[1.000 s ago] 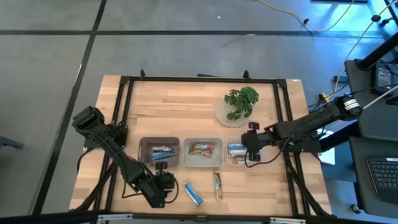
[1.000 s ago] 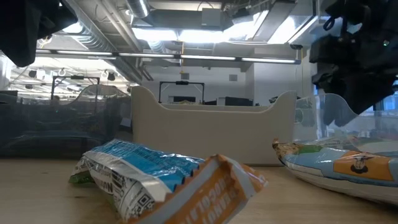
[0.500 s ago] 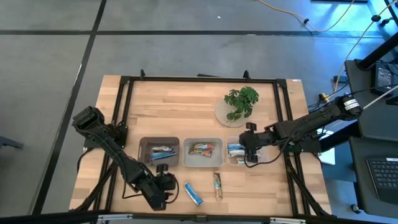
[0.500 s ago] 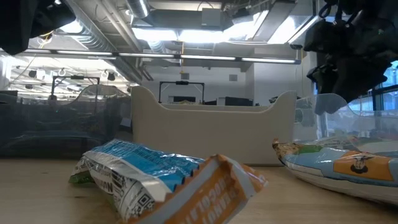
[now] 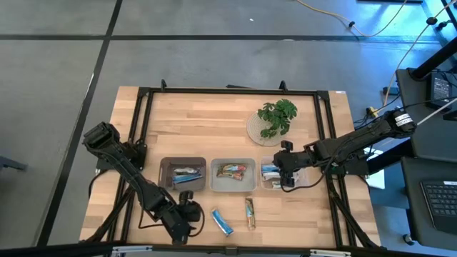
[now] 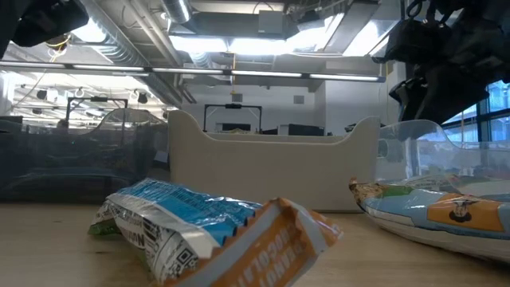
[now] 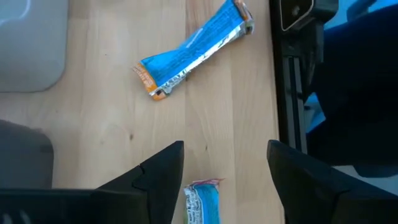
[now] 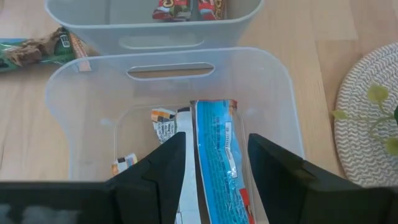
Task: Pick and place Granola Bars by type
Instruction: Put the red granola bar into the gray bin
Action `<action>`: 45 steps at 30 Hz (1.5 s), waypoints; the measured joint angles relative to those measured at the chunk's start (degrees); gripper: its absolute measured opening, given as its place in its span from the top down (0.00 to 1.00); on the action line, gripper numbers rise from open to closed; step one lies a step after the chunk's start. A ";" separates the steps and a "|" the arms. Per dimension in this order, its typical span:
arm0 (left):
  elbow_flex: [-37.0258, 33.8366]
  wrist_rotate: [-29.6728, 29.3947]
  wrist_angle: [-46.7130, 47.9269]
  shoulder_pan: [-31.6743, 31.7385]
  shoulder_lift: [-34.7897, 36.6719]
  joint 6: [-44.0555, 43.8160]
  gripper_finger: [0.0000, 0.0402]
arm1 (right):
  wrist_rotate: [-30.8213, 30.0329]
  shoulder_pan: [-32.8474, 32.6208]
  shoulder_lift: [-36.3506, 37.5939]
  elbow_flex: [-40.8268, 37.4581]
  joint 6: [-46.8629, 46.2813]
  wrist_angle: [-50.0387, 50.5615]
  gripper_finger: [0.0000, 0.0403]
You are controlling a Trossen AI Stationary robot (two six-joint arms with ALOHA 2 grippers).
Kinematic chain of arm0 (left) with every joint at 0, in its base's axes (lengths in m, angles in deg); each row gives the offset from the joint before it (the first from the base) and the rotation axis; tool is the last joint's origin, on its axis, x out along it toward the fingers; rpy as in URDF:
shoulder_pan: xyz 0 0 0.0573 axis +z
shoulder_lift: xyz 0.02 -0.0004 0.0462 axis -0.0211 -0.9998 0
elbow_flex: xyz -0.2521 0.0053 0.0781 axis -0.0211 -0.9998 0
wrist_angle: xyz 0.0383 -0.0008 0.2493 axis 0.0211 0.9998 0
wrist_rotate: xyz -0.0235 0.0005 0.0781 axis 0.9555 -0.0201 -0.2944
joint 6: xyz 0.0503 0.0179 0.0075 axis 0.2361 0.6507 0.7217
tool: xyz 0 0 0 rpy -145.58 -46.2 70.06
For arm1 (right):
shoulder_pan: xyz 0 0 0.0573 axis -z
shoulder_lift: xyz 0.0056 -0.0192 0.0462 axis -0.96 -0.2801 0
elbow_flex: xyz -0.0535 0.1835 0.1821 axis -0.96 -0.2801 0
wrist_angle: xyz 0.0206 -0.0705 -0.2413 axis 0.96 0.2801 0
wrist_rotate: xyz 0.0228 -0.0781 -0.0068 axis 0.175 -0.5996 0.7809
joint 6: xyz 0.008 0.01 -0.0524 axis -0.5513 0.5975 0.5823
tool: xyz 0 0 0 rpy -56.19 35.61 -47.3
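Note:
My left gripper (image 5: 188,211) (image 7: 224,168) is open near the table's near edge. A small blue bar (image 7: 202,202) lies flat on the wood between its fingers without touching them. A second blue bar (image 7: 191,48) (image 5: 223,223) lies farther off, toward the table's right. My right gripper (image 5: 285,168) (image 8: 216,142) hangs open over the right tray (image 8: 273,81). A blue bar (image 8: 217,180) lies flat in that tray, below the gap between the fingers. A greenish bar (image 5: 249,213) (image 8: 37,51) lies on the table near the trays.
Three trays stand in a row: the left tray (image 5: 163,166) and the middle tray (image 5: 213,187) hold bars, the middle one red-brown ones (image 8: 186,7). A plant on a round plate (image 5: 273,118) stands behind the right tray. A black frame (image 7: 292,68) runs along the near edge.
My right gripper has drifted a little toward the table's left and risen slightly over the right tray, staying open. My left arm has shifted slightly toward the near edge. The bars lie where they were.

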 joint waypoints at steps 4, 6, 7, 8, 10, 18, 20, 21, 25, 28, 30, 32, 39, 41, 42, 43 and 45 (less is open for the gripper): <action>0.00 -0.11 -0.07 0.09 0.00 -3.43 0.45 | 0.00 0.01 0.00 0.00 0.06 0.07 0.56; 0.00 -0.07 -0.05 0.09 0.00 -5.41 0.45 | 0.00 0.00 0.00 0.00 0.09 0.11 0.56; 0.00 0.05 -0.07 0.09 0.00 -5.76 0.45 | 0.00 0.00 0.00 0.00 0.11 0.13 0.56; 0.00 0.10 -0.05 0.09 0.00 -5.72 0.45 | 0.00 0.00 0.00 0.00 0.13 0.13 0.56; 0.00 -0.06 -0.05 0.09 0.00 -4.43 0.45 | 0.00 0.01 0.00 0.00 0.17 0.13 0.56; 0.00 -3.04 -0.32 0.03 0.00 -2.51 0.43 | 0.00 0.01 0.00 0.00 0.21 0.19 0.56; 0.00 -2.68 -1.14 -0.08 0.00 -1.11 0.42 | 0.00 -0.01 0.00 0.00 0.22 0.20 0.56; 0.00 -2.61 -1.42 -0.15 0.00 -0.92 0.41 | 0.00 0.01 0.00 0.00 0.22 0.20 0.56; 0.00 -2.52 -1.23 -0.28 0.00 -3.36 0.38 | 0.00 0.00 0.00 0.00 0.20 0.22 0.56; 0.00 -2.56 -1.25 -0.26 0.00 -5.15 0.38 | 0.00 0.00 0.00 0.00 0.22 0.22 0.56; 0.00 -2.56 -1.25 -0.26 0.00 -7.21 0.38 | 0.00 0.01 0.00 0.00 0.22 0.22 0.56; 0.00 -2.56 -1.25 -0.26 0.00 -7.98 0.37 | 0.00 0.00 0.00 0.00 0.21 0.22 0.56; -1.24 -0.99 -1.27 -0.36 0.00 -13.15 0.29 | 0.00 0.01 0.00 0.00 0.21 0.22 0.56; -2.17 0.13 -1.20 -0.57 0.00 -15.23 0.27 | 0.00 0.00 0.00 0.00 0.21 0.22 0.56; -2.52 0.56 -1.19 -0.82 0.00 -16.32 0.27 | -0.01 0.00 0.00 0.00 0.21 0.24 0.56; -2.67 1.27 -1.13 -1.19 -0.02 -17.68 0.26 | 0.00 0.01 0.00 0.00 0.20 0.22 0.56; -2.69 1.84 -1.35 -2.27 -0.02 -20.64 0.26 | 0.00 0.01 0.00 0.00 0.20 0.24 0.56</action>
